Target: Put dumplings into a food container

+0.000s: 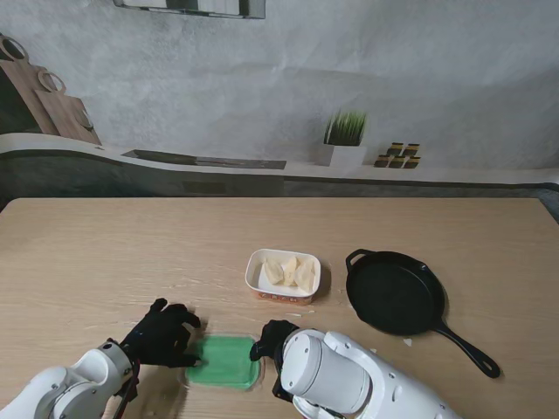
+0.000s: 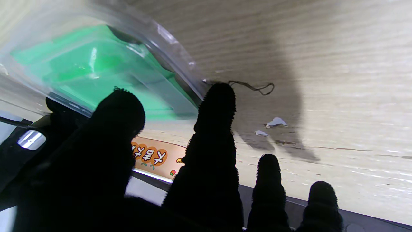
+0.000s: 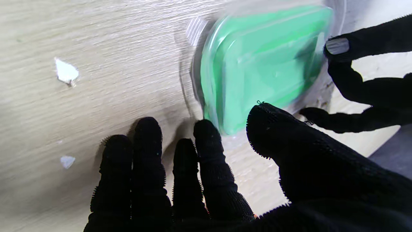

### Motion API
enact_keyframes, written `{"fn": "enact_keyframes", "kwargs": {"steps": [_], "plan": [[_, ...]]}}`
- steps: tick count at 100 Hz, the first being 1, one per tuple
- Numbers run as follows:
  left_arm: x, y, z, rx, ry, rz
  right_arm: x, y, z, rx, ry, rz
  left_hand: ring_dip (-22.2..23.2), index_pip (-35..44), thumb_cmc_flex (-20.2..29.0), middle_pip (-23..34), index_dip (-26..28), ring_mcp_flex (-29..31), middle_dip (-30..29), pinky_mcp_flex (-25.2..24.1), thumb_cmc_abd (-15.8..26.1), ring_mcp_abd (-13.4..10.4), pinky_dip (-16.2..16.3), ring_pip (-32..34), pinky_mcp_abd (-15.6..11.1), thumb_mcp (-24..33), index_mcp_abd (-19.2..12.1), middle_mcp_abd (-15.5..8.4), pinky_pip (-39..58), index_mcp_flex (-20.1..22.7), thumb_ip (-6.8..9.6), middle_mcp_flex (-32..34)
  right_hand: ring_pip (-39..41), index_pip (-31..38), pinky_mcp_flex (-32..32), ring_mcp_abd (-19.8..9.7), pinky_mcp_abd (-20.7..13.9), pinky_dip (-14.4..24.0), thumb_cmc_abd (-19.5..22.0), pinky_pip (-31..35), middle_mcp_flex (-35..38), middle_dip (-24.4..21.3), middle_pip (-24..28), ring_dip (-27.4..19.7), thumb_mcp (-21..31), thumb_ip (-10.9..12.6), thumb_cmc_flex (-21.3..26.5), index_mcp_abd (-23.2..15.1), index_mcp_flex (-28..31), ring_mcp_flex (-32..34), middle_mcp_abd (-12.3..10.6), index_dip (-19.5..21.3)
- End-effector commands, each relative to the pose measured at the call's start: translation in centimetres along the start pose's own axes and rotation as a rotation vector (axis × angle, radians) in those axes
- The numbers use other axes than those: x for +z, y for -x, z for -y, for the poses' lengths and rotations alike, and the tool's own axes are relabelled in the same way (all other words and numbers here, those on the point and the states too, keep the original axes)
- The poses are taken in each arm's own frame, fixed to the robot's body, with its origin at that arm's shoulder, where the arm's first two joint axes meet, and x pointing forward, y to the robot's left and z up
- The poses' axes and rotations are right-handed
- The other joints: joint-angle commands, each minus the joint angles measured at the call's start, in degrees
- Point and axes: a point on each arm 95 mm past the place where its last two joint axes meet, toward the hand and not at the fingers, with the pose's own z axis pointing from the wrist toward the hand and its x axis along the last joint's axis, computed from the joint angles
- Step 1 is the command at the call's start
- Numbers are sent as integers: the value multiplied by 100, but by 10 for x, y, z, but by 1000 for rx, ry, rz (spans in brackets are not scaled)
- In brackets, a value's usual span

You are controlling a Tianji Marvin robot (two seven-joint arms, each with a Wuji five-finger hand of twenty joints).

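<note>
A green food container (image 1: 224, 362) with a clear lid lies near the table's front edge, between my two hands, and looks blurred. My left hand (image 1: 163, 336) is at its left side. In the right wrist view the left hand's fingers touch the container's rim. My right hand (image 1: 272, 339) is at the container's right corner, thumb (image 3: 273, 125) over the edge and fingers (image 3: 145, 151) bent down toward the table. Pale dumplings (image 1: 291, 271) fill a white bowl (image 1: 282, 297) farther from me. The left wrist view shows the container (image 2: 96, 71) tilted beyond my fingertips (image 2: 217, 103).
A black cast-iron pan (image 1: 397, 292) sits to the right of the bowl, its handle (image 1: 467, 349) pointing toward the front right. Small white scraps (image 3: 66, 71) lie on the wooden table. A potted plant (image 1: 344, 140) stands on the ledge behind.
</note>
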Motion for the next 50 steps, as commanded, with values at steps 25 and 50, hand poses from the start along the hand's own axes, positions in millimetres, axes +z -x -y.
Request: {"fn": "enact_keyframes", "kwargs": {"steps": [25,50], "plan": [[0,-1,-25,-26,31,6,-6,-15,16,52,12,-52,41,-1741,-284,-94,-1011,86,11,19,-117,0,-15,4,-2,127,-322,211,-116,-968,3,-152,-672,558,1441,284,754,-765,-751,43,321,77,224,-458,571,324,396,-1591,-1815,1381,-400,120],[3,-1,-27,-77,-12,6,-4,-20,16,142,96,-78,51,-1896,-274,-103,-1066,65,40,34,-106,20,-8,7,-2,167,-274,238,-108,-1211,12,-265,394,340,2217,-282,413,-861,-1262,915,679,1372,625,-167,844,338,614,-1095,-1939,2406,-893,106]]}}
